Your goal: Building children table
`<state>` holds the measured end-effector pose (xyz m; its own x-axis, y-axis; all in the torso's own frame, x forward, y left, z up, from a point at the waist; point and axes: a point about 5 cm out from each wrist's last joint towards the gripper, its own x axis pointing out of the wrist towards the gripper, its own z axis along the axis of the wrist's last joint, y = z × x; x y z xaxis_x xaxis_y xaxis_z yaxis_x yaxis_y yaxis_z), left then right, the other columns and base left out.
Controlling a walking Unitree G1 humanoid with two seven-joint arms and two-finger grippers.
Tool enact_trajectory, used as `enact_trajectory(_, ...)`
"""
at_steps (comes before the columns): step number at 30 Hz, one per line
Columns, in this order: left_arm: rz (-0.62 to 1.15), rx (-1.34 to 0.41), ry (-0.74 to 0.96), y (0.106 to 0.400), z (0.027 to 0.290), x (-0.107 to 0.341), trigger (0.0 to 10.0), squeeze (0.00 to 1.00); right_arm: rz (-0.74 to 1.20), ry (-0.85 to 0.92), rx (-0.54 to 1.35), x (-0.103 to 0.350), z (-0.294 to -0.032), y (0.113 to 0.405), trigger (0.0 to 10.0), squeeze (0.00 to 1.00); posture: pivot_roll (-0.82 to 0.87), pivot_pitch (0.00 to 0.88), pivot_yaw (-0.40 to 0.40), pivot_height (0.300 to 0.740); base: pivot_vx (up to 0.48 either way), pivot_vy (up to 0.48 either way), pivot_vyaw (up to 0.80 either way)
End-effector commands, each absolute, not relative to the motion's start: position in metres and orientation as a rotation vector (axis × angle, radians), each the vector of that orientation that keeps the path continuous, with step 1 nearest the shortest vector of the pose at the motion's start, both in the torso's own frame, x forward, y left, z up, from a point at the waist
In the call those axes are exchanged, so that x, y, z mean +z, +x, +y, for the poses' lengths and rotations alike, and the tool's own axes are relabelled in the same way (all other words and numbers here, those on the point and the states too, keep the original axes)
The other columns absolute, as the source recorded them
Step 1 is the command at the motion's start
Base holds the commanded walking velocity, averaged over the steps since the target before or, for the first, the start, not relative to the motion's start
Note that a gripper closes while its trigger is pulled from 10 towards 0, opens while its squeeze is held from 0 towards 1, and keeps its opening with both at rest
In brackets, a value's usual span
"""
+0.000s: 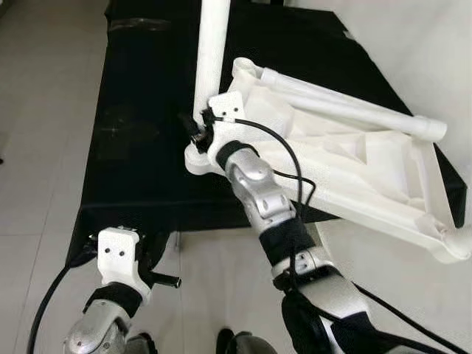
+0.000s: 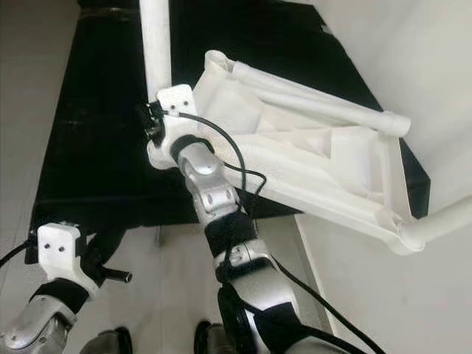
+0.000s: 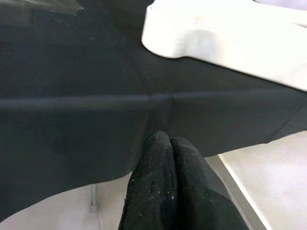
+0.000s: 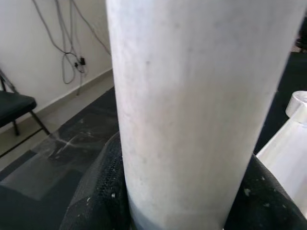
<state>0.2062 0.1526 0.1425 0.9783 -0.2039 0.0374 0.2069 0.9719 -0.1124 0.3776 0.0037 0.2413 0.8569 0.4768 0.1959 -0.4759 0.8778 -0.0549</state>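
I have the right pincer point(image 1: 198, 127) clamped around the upright white cylindrical plastic leg point(image 1: 212, 51), which stands at the near corner of the upturned white plastic children's tabletop point(image 1: 346, 158) lying on the black-draped desk point(image 1: 140, 125). My left pincer point(image 3: 168, 165) is closed and empty at the desk's near edge.

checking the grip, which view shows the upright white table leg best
The left eye view: the upright white cylindrical table leg rises from the corner of the overturned white plastic table top, with the right end effector at its base. The right eye view shows likewise. The right wrist view shows it close, between black fingers.
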Motion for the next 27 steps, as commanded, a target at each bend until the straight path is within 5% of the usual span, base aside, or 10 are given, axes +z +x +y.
enact_trajectory(1,-0.01,-0.211,-0.112,0.206,0.154,0.137,10.0,0.0,-0.151,0.061,0.504,0.231,0.034,0.367,0.0,0.0,-0.1,0.11,-0.18,0.74,0.0,0.0,0.0)
enact_trajectory(5,-0.011,-0.201,-0.108,0.209,0.155,0.135,10.0,0.0,-0.112,0.1,0.489,0.23,0.045,0.358,0.0,0.0,-0.09,0.102,-0.182,0.74,0.0,0.0,0.0)
enact_trajectory(6,-0.013,-0.196,-0.107,0.209,0.156,0.135,10.0,0.0,-0.069,0.127,0.536,0.226,0.05,0.348,10.0,0.0,-0.09,0.102,-0.183,0.74,0.0,0.0,0.0)
enact_trajectory(9,-0.02,-0.194,-0.107,0.21,0.156,0.135,10.0,0.0,-0.077,0.077,0.711,0.227,0.055,0.333,10.0,0.0,-0.09,0.105,-0.184,0.74,0.0,0.0,0.0)
enact_trajectory(10,-0.02,-0.195,-0.108,0.209,0.156,0.135,10.0,0.0,-0.089,0.069,0.785,0.229,0.054,0.332,10.0,1.0,-0.1,0.105,-0.186,0.74,0.0,0.0,0.0)
enact_trajectory(18,-0.022,-0.201,-0.117,0.208,0.154,0.134,10.0,0.0,-0.224,0.077,1.164,0.245,0.022,0.33,10.0,1.0,-0.1,0.112,-0.188,0.74,0.0,0.0,0.0)
enact_trajectory(19,-0.022,-0.201,-0.117,0.208,0.154,0.134,10.0,0.0,-0.224,0.077,1.164,0.245,0.022,0.33,10.0,1.0,-0.1,0.112,-0.188,0.74,0.0,0.0,0.0)
enact_trajectory(20,-0.023,-0.2,-0.118,0.208,0.154,0.133,10.0,0.0,-0.23,0.075,1.18,0.245,0.012,0.33,10.0,0.87,-0.1,0.112,-0.188,0.74,0.0,0.0,0.0)
enact_trajectory(24,-0.025,-0.199,-0.118,0.208,0.154,0.133,10.0,0.0,-0.217,0.08,1.181,0.244,0.004,0.329,10.0,0.87,-0.1,0.112,-0.188,0.74,0.0,0.0,0.0)
enact_trajectory(27,-0.028,-0.202,-0.118,0.212,0.156,0.132,10.0,0.0,-0.148,0.062,0.982,0.22,-0.041,0.336,10.0,0.9,-0.14,0.094,-0.173,0.74,0.0,0.0,0.0)
